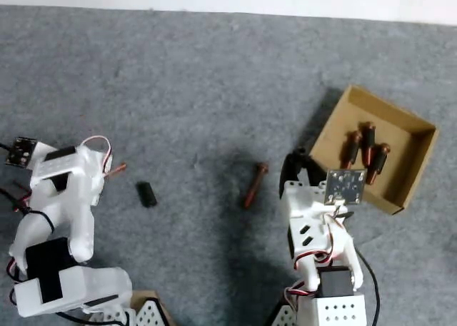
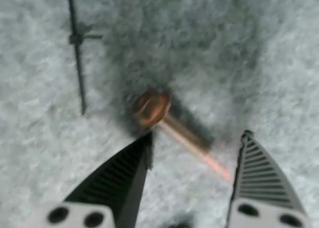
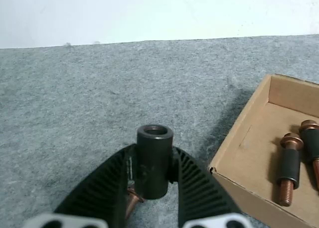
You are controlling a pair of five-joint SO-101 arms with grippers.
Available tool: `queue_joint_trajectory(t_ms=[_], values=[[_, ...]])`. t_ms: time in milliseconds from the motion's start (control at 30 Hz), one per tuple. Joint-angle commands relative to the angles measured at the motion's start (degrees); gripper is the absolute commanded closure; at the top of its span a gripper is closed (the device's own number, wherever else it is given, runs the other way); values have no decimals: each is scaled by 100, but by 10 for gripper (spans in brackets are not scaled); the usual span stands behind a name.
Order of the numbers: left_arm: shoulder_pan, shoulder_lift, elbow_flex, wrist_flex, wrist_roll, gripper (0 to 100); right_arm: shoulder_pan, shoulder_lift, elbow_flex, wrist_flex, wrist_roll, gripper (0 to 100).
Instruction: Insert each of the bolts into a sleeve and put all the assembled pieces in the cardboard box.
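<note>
Left wrist view: left gripper [image 2: 197,134] gapes wide over a bolt [image 2: 152,108], rigid, likely slippery; best pinched mid-shank. Right gripper [image 3: 152,149] clamps a sleeve [image 3: 154,165].

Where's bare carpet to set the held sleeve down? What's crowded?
Free: the wide carpet beyond the middle bolt; also the patch between that bolt and the loose sleeve. Crowded: the cardboard box, three assembled pieces in it, and around the left gripper straddling a second bolt.

Bare bolts numbered two: centre bolt [image 1: 253,185], left bolt [image 1: 114,170]. Empty sleeves numbered two: surface sleeve [image 1: 146,194], held sleeve [image 3: 154,160]. The assembled pieces [image 1: 369,144] numbered three. There was one cardboard box [image 1: 403,153]
</note>
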Motion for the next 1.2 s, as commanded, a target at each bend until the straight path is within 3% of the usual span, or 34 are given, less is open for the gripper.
queue_joint_trajectory(t_ms=[0, 367, 733, 967, 1100, 1167], values=[[66, -189, 66, -440, 53, 741, -66, -75, 629, -13, 70, 989], [66, -171, 136, -545, 53, 744, -66, -75, 629, -4, 70, 989], [48, 892, -532, -510, 316, 744, -66, -75, 629, -4, 70, 989], [-4, 804, -831, 343, 659, 745, -66, -75, 629, -4, 70, 989], [22, 804, -831, 369, 659, 748, -66, -75, 629, -4, 70, 989], [22, 813, -831, 360, 659, 796, -66, -75, 629, -4, 70, 989]])
